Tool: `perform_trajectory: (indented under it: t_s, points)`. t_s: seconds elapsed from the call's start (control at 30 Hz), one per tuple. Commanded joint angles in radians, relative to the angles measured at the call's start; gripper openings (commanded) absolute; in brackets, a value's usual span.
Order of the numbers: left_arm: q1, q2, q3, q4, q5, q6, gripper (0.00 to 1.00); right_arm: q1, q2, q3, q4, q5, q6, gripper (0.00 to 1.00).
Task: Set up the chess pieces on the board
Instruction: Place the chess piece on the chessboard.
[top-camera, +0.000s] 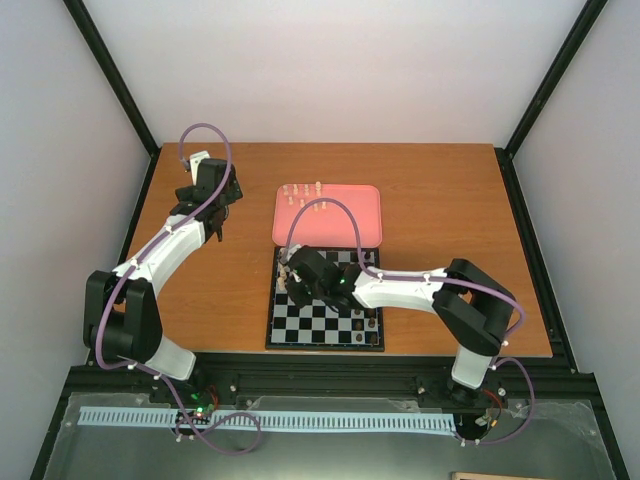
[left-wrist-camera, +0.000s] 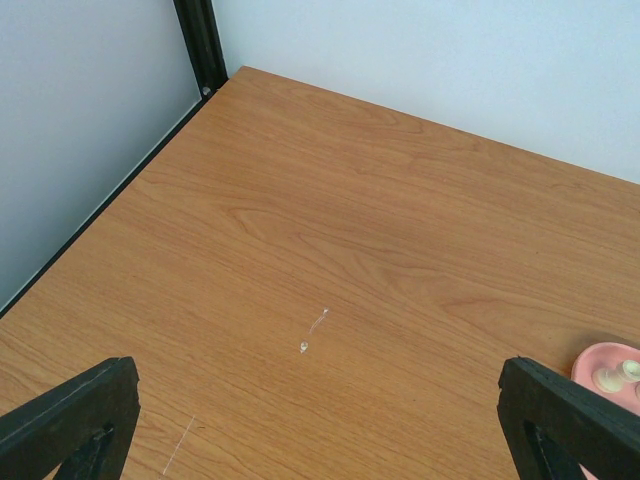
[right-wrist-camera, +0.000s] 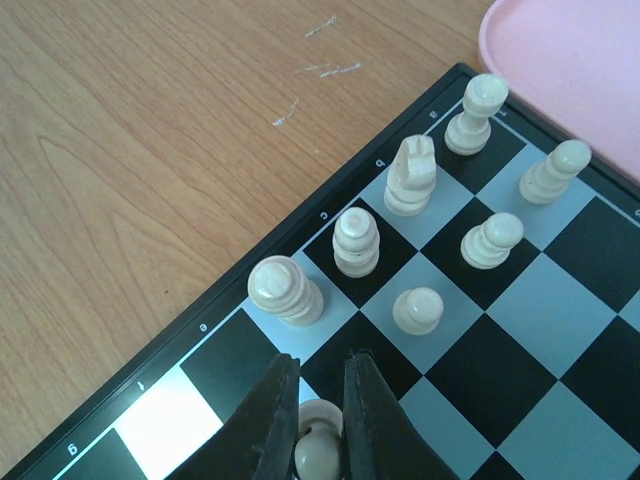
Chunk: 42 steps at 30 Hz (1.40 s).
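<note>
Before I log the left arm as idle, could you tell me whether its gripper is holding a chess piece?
No, the left gripper stands wide open above the table, with nothing between its jaws.

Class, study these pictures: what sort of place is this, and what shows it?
Probably a robotics lab test cell: two robot arms bolted at a wooden table, plain white walls in a black frame, and a chessboard.

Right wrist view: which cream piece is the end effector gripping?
The piece at the bottom edge, pinched in the right end effector; the other seven pieces stand free on the board.
</note>
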Motion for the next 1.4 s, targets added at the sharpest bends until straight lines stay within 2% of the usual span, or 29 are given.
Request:
perform_trajectory:
  t_s: [0.0, 1.37]
  points:
    - [-0.006, 0.009, 0.042, 0.000, -0.006, 0.014, 1.00, 0.004, 0.038, 0.018, 0.031, -0.001, -0.004, 0.11]
    - [-0.006, 0.027, 0.050, 0.000, -0.006, 0.016, 1.00, -0.039, 0.117, 0.033, 0.081, -0.009, -0.028, 0.11]
